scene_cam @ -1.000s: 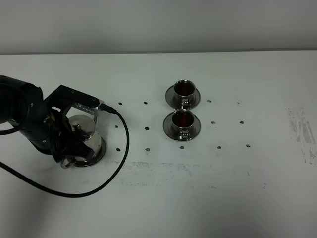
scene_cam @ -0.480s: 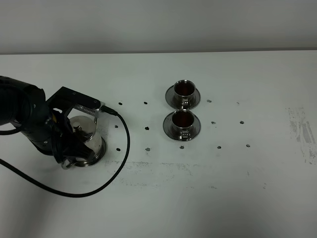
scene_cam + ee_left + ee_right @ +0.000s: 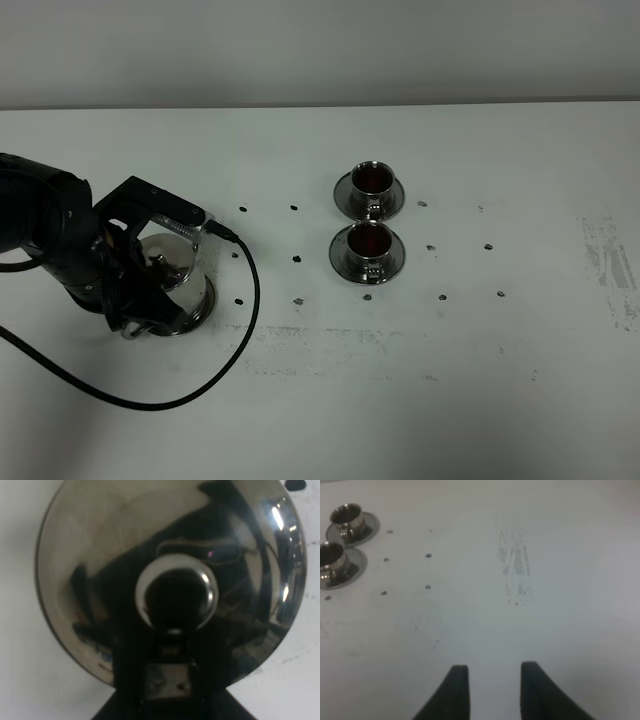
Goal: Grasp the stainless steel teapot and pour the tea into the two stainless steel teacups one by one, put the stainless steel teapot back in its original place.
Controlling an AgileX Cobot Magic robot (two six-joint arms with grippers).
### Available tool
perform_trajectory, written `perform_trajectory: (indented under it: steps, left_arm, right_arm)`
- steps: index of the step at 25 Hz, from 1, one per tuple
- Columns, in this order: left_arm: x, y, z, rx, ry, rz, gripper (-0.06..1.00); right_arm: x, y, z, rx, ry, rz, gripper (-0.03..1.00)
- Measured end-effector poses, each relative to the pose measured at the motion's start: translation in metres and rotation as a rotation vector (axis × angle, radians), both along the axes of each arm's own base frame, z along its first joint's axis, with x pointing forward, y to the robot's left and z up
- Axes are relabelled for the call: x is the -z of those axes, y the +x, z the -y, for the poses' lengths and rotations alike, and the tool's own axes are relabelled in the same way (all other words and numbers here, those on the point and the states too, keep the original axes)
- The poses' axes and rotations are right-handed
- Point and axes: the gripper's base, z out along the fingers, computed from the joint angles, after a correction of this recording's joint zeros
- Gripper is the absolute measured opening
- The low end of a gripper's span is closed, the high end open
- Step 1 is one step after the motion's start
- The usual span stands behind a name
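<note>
The stainless steel teapot (image 3: 172,275) sits on its tray (image 3: 203,305), both teacups filled; my left gripper (image 3: 135,318), clenched on its handle, must let go next.

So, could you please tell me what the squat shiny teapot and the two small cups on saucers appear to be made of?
The squat shiny teapot looks like polished stainless steel: its domed lid mirrors the gripper. The two small cups on flared saucers seem the same bright metal, judging by their glinting rims; the dark reddish-brown liquid inside is probably tea.

teapot (image 3: 100,555): mirror-glossy steel | teacups (image 3: 369,190): shiny steel | table (image 3: 450,400): matt white, scuffed
</note>
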Motion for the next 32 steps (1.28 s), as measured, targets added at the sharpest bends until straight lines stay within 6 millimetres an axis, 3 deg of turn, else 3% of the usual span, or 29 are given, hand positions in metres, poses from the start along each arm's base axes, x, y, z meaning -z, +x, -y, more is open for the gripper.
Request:
perform_trajectory:
  steps: [4, 11, 18, 25, 32]
  left_arm:
    - [0.0, -0.002, 0.001, 0.011, -0.014, -0.019, 0.24]
    - [0.0, -0.003, 0.002, 0.012, -0.02, -0.03, 0.46]
    - [-0.003, -0.006, 0.001, 0.006, -0.021, -0.043, 0.5]
    - [-0.052, -0.023, -0.003, -0.004, -0.06, 0.038, 0.5]
    - [-0.129, -0.068, -0.018, -0.001, -0.126, 0.242, 0.5]
  right_arm:
    - [0.0, 0.0, 0.0, 0.0, 0.0, 0.0, 0.28]
    - [0.0, 0.0, 0.0, 0.0, 0.0, 0.0, 0.28]
    - [0.0, 0.0, 0.0, 0.0, 0.0, 0.0, 0.28]
    - [0.0, 0.0, 0.0, -0.001, -0.001, 0.0, 0.28]
    - [0.0, 0.0, 0.0, -0.001, -0.001, 0.0, 0.28]
